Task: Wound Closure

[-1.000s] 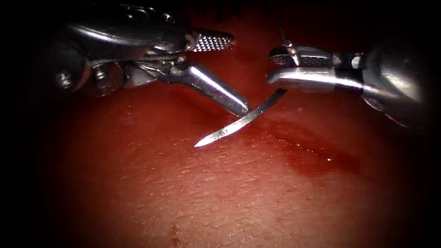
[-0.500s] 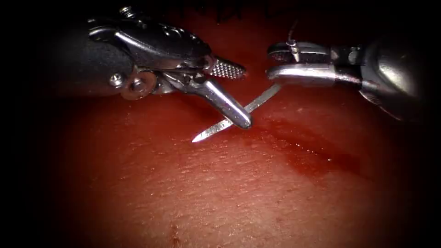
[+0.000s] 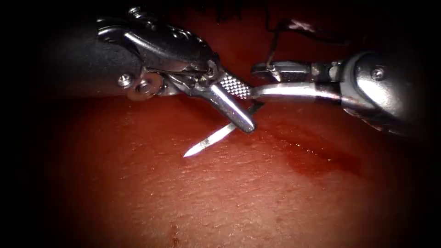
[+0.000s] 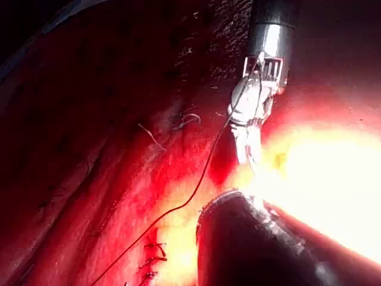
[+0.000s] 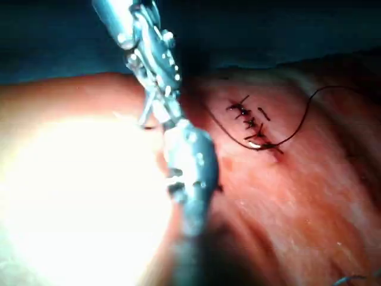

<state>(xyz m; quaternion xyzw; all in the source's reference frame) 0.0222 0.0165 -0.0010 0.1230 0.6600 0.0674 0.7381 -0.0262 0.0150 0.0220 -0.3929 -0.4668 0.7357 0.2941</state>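
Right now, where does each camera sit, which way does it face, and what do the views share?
Endoscope: above and in front of the tissue; left end effector open astride the needle, which the right end effector holds.
Left wrist: rides its arm, facing the right end effector and thread.
Right wrist: rides its arm, facing the left end effector and stitches.
Shared: both end effectors, tissue.

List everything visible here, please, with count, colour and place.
tissue: one, red, beneath both tools.
stitches: several, dark, in a row along the cut.
needle: one, silver, above the tissue, not in it.
thread: one, dark, looping beside the stitches.
red fluid: one patch, right of the needle's point.
left tool: one, steel, jaws open around the needle's middle.
right tool: one, steel, holding the needle near its rear end.
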